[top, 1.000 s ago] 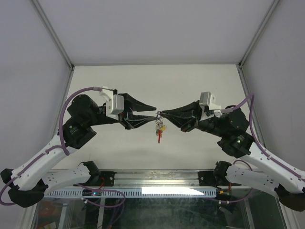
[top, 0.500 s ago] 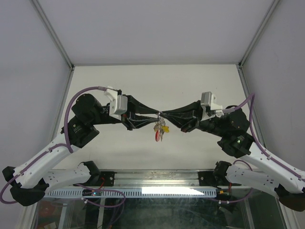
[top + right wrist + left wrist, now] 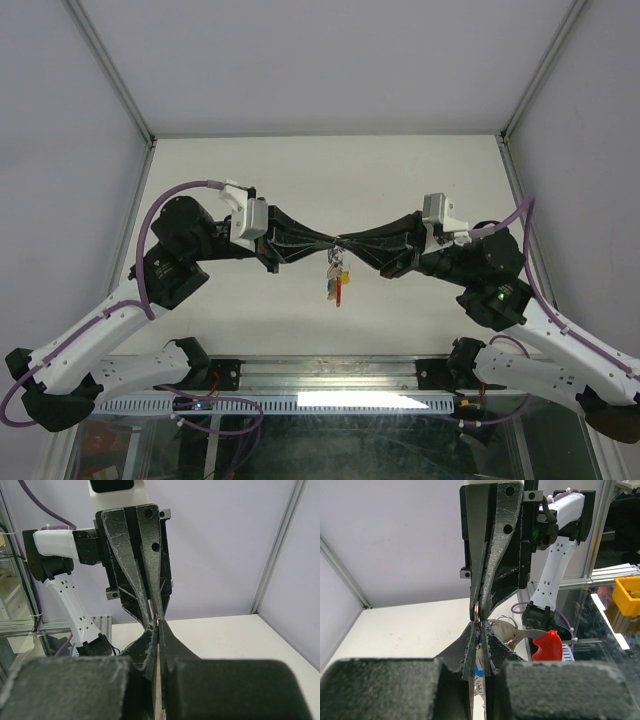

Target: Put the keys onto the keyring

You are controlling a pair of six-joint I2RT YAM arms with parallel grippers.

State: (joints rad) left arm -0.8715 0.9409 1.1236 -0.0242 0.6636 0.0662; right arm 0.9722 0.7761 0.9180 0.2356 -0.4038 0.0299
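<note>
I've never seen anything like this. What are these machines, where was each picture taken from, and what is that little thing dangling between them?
These are two robot arms bolted at the near edge of a table. The wide picture looks down from above and behind them. The other two come from a camera on each wrist, so each shows its own black fingers below and the other arm's opposite. The left gripper and right gripper meet tip to tip, both pinched shut. Between them is a thin silvery keyring, and small keys, one red-headed, dangle above the table. Something blue, likely a key head, sits between the left fingers.
</note>
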